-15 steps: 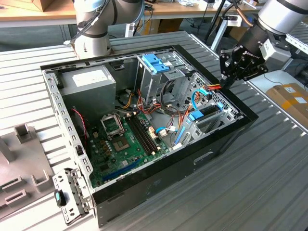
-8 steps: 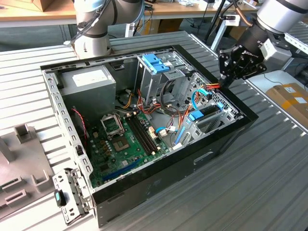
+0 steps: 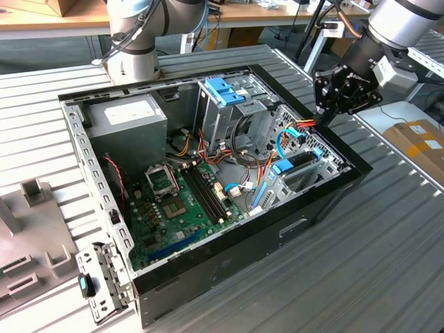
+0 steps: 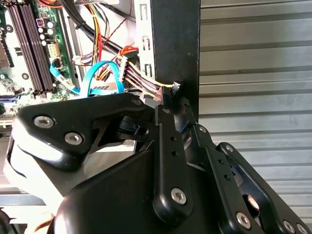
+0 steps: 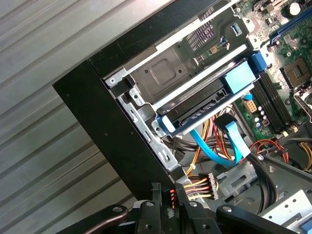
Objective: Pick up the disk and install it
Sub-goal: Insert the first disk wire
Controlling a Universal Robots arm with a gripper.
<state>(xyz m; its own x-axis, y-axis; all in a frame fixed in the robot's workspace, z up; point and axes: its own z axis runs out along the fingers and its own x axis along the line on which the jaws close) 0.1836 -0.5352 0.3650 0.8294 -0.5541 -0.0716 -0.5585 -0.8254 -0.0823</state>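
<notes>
The disk, a grey drive in a light-blue carrier frame, sits slotted in the low metal bay at the corner of the open computer case on the exterior view's right. In the first wrist view the disk lies in that bay with blue data cables beside it. My black gripper hangs just above the case's edge beside the bay. In both wrist views its fingertips are close together on a small black connector at the end of a red, yellow and black wire bundle; the gripper is right beside the case wall.
A tall grey drive cage with a blue bracket stands behind the bay. The motherboard and power supply fill the rest of the case. Grey parts lie at the left, a cardboard box at the right.
</notes>
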